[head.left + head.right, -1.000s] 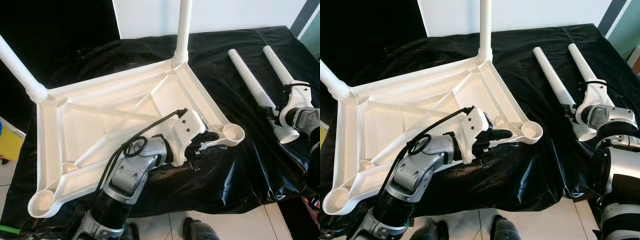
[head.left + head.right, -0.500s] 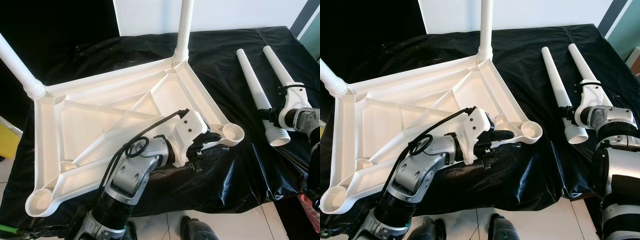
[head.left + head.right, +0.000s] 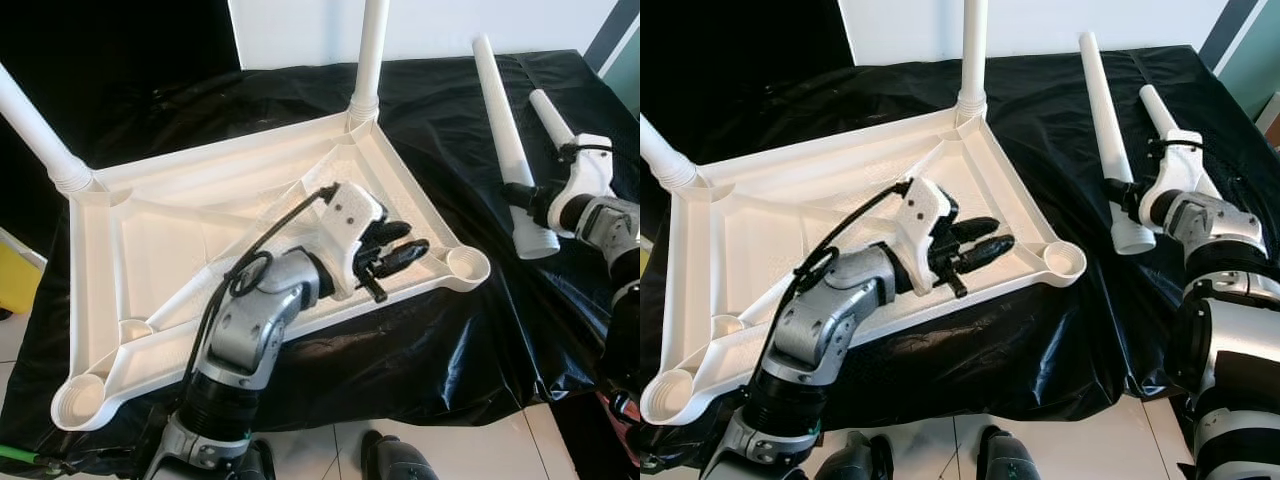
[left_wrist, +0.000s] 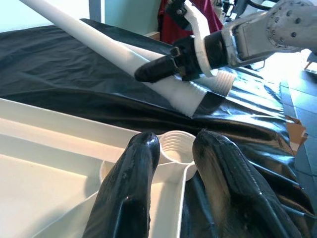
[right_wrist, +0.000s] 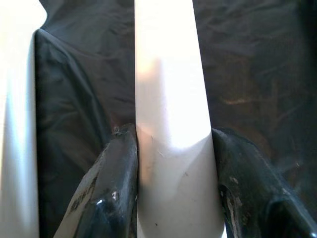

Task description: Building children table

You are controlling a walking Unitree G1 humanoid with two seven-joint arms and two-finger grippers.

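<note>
The white children's table top (image 3: pixel 200 230) lies upside down on a black cloth. Two white legs stand in its far corners (image 3: pixel 366 55) (image 3: pixel 38 135). Its near right socket (image 3: pixel 467 264) and near left socket (image 3: pixel 80 400) are empty. My left gripper (image 3: pixel 396 245) hovers over the rim just left of the near right socket (image 4: pixel 177 148), open and holding nothing. My right gripper (image 3: pixel 524 196) is shut on a loose white leg (image 3: pixel 500 110), just above its threaded end, and holds it off the cloth, right of the table. Both fingers (image 5: pixel 115 188) press its sides (image 5: pixel 171 99).
Another loose leg (image 3: pixel 548 112) lies on the cloth beside the held one, partly behind my right wrist. The black cloth (image 3: pixel 450 340) hangs over the front edge toward a tiled floor. A yellow object (image 3: pixel 15 285) sits at the left edge.
My left gripper has moved a little sideways above the table's rim near the socket. My right gripper has lifted the leg and swung its tip away.
</note>
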